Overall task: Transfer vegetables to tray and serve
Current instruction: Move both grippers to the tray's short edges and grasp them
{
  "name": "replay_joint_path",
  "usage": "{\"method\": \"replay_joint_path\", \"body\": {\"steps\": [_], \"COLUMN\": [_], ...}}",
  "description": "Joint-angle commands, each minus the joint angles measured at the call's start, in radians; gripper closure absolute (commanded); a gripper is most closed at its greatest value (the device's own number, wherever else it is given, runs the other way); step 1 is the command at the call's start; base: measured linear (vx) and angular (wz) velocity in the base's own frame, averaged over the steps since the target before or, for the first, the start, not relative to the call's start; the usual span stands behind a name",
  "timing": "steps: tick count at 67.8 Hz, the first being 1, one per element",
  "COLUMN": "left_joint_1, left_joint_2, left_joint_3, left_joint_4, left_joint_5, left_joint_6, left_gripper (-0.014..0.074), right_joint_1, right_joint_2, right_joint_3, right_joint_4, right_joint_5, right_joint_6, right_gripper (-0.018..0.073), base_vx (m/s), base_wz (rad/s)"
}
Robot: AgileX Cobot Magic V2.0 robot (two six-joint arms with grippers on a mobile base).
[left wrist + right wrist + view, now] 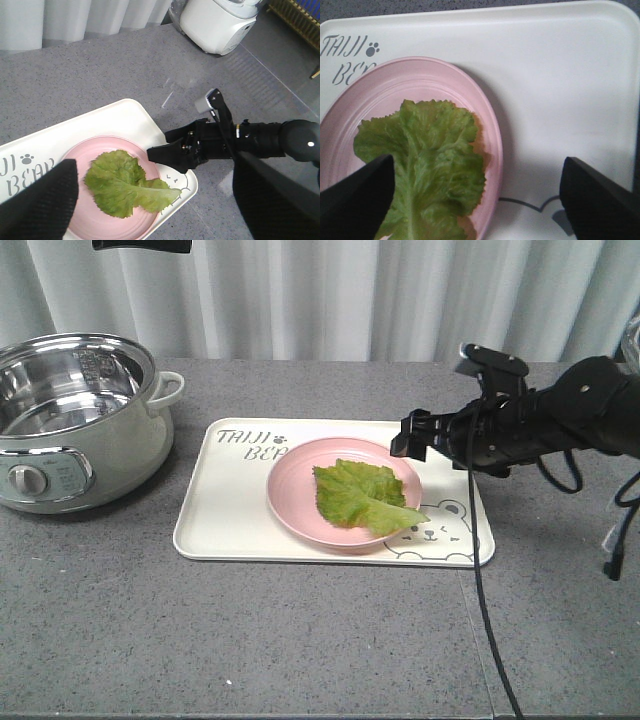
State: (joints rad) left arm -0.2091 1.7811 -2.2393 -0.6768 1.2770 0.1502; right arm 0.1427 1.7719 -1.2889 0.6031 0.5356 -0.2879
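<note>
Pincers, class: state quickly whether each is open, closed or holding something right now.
Left pincer: open, holding nothing.
Right pincer: open, empty, over the edge of the round pink plate bearing the crinkled green lettuce leaf.

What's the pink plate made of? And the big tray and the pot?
The pink plate looks like plastic: smooth, evenly coloured, softly shiny. The tray looks plastic too: cream, rounded moulded corners, printed letters. The pot is probably steel inside, mirror-bright; its pale green shell could be painted metal or plastic.
</note>
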Motion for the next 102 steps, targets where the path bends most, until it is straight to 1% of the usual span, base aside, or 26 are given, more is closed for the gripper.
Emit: {"method": "replay_joint_path", "body": {"steps": [1,8,10,15,21,29,33,36,43,51,54,61,67,71,75,81,89,102], "left_joint_1": [-0.005,-0.005,-0.005,-0.005,-0.005,-0.005,-0.005,-0.006,-0.006,-0.032,-0.047,-0.091,-0.135,-0.158,-0.171,-0.175,-0.175,-0.175], "left_joint_2": [-0.043,-0.043,-0.043,-0.043,-0.043,-0.043,-0.044,-0.044,-0.044,-0.044,-0.044,-0.044,-0.044,-0.044,-0.044,-0.044,-0.044,-0.042], "left_joint_3": [-0.026,-0.026,-0.026,-0.026,-0.026,-0.022,0.001,0.044,0.173,0.315,0.356,0.432,0.491,0.524,0.548,0.581,0.618,0.654], "left_joint_4": [-0.051,-0.047,-0.033,0.032,0.154,0.310,0.361,0.378,0.378,0.415,0.442,0.522,0.583,0.629,0.657,0.657,0.662,0.729], "left_joint_5": [-0.017,-0.017,-0.017,-0.017,-0.017,-0.017,-0.017,-0.017,-0.017,-0.025,-0.039,-0.078,-0.105,-0.121,-0.135,-0.168,-0.203,-0.248], "left_joint_6": [0.001,0.002,0.002,0.002,-0.008,-0.066,-0.083,-0.088,-0.097,-0.098,-0.105,-0.157,-0.191,-0.218,-0.239,-0.246,-0.259,-0.319], "left_gripper": [0.0006,0.0006,0.0006,0.0006,0.0006,0.0008,0.0011,0.0011,0.0011,0.0011,0.0011,0.0018,0.0040,0.0059,0.0077,0.0098,0.0101,0.0101], "right_joint_1": [-0.040,-0.118,-0.142,-0.187,-0.214,-0.206,-0.195,-0.185,-0.156,-0.123,-0.106,-0.076,-0.057,-0.049,-0.047,-0.047,-0.047,-0.030], "right_joint_2": [-0.095,-0.140,-0.152,-0.175,-0.186,-0.188,-0.188,-0.188,-0.188,-0.188,-0.188,-0.188,-0.188,-0.188,-0.188,-0.178,-0.152,-0.108], "right_joint_3": [-0.030,-0.030,-0.030,-0.030,-0.030,-0.030,-0.030,-0.030,-0.030,-0.030,-0.030,-0.030,-0.030,-0.030,-0.030,-0.030,-0.030,-0.029], "right_joint_4": [-0.061,-0.132,-0.150,-0.189,-0.206,-0.207,-0.229,-0.248,-0.307,-0.377,-0.406,-0.466,-0.496,-0.501,-0.500,-0.498,-0.497,-0.493], "right_joint_5": [0.021,0.102,0.128,0.182,0.197,0.198,0.200,0.200,0.199,0.199,0.198,0.198,0.198,0.198,0.198,0.200,0.206,0.203], "right_joint_6": [0.043,0.059,0.059,0.058,0.059,0.059,0.059,0.066,0.106,0.160,0.177,0.222,0.248,0.254,0.255,0.255,0.255,0.255], "right_gripper": [-0.0063,-0.0045,-0.0041,-0.0040,-0.0040,-0.0040,-0.0040,-0.0040,-0.0040,-0.0040,-0.0040,-0.0040,-0.0040,-0.0040,-0.0040,-0.0040,-0.0040,-0.0036], "base_vx": [0.00,0.00,0.00,0.00,0.00,0.00,0.00,0.00,0.00,0.00,0.00,0.00,0.00,0.00,0.00,0.00,0.00,0.00], "base_wz": [0.00,0.00,0.00,0.00,0.00,0.00,0.00,0.00,0.00,0.00,0.00,0.00,0.00,0.00,0.00,0.00,0.00,0.00]}}
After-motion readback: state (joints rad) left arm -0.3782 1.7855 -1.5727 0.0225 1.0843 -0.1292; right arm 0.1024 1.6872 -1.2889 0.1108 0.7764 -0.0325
